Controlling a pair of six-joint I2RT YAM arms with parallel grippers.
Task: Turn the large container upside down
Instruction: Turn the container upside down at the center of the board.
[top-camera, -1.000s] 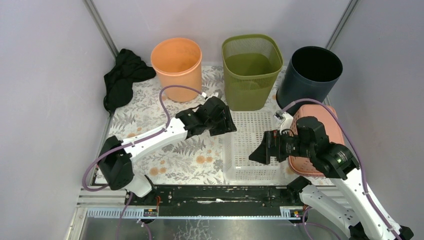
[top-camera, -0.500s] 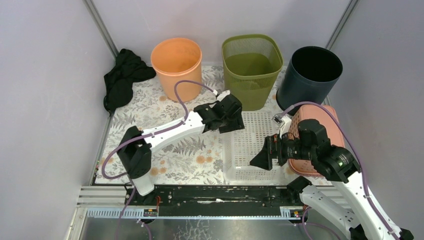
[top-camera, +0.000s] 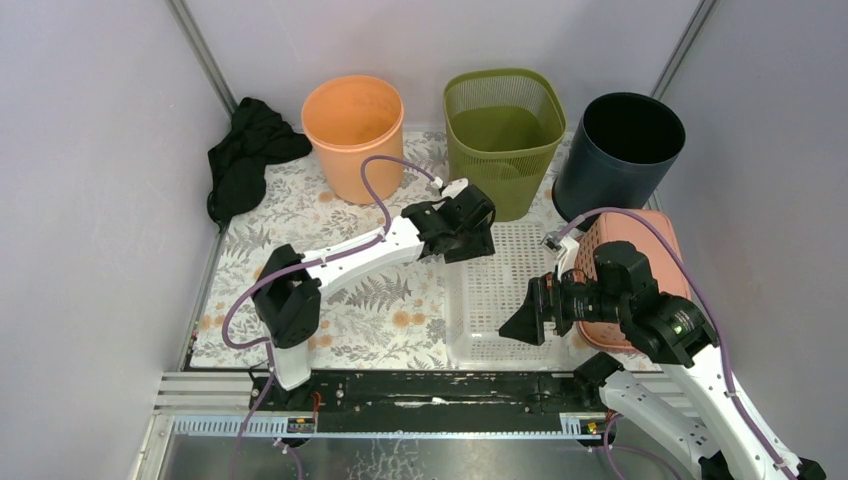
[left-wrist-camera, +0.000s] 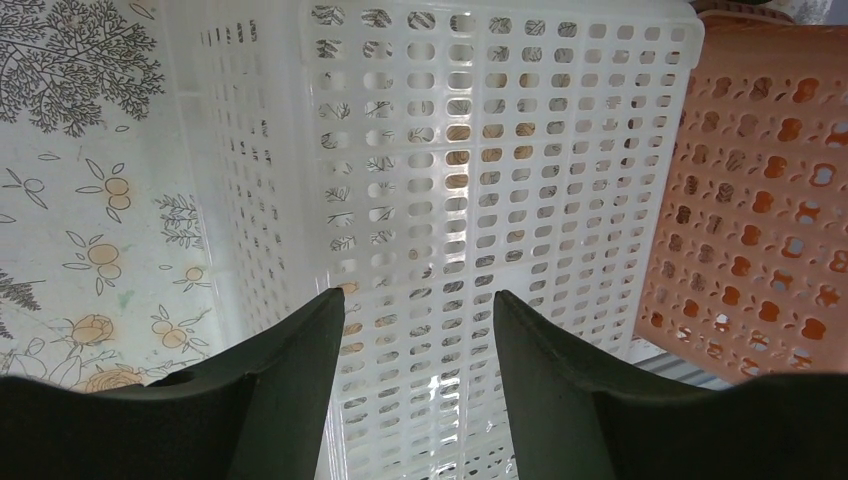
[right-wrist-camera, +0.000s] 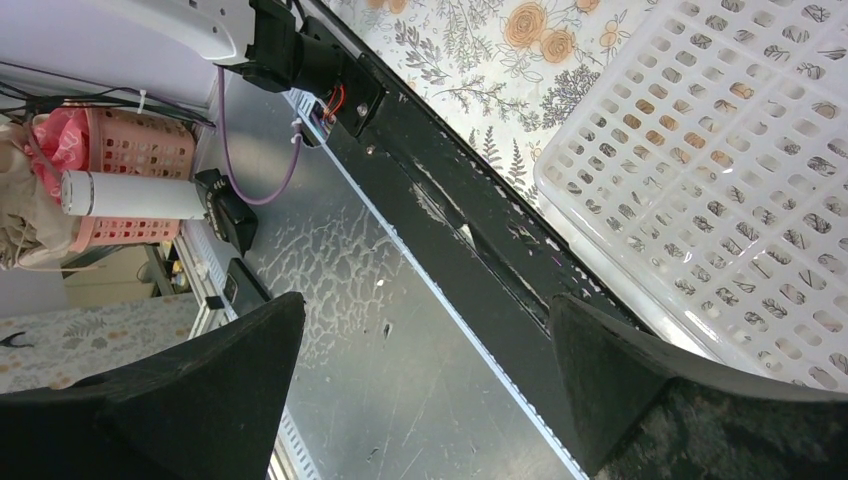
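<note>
The large white perforated container (top-camera: 495, 290) lies flat on the floral table, right of centre. I cannot tell for sure whether its open side faces up or down. It also shows in the left wrist view (left-wrist-camera: 480, 160) and the right wrist view (right-wrist-camera: 730, 150). My left gripper (top-camera: 478, 248) is open and empty, hovering over the container's far left corner; in its wrist view (left-wrist-camera: 420, 310) the perforated panel fills the gap between the fingers. My right gripper (top-camera: 520, 318) is open and empty above the container's near right edge, and its wrist view (right-wrist-camera: 428, 305) looks past that edge.
A pink perforated basket (top-camera: 655, 250) touches the white container's right side and shows in the left wrist view (left-wrist-camera: 760, 200). An orange bucket (top-camera: 352, 120), a green mesh bin (top-camera: 503, 130) and a dark bin (top-camera: 625, 140) stand along the back. A black cloth (top-camera: 245, 155) lies far left.
My left gripper has swung right, from beside the container's left edge to over its far left corner. My right gripper has shifted slightly toward the near edge.
</note>
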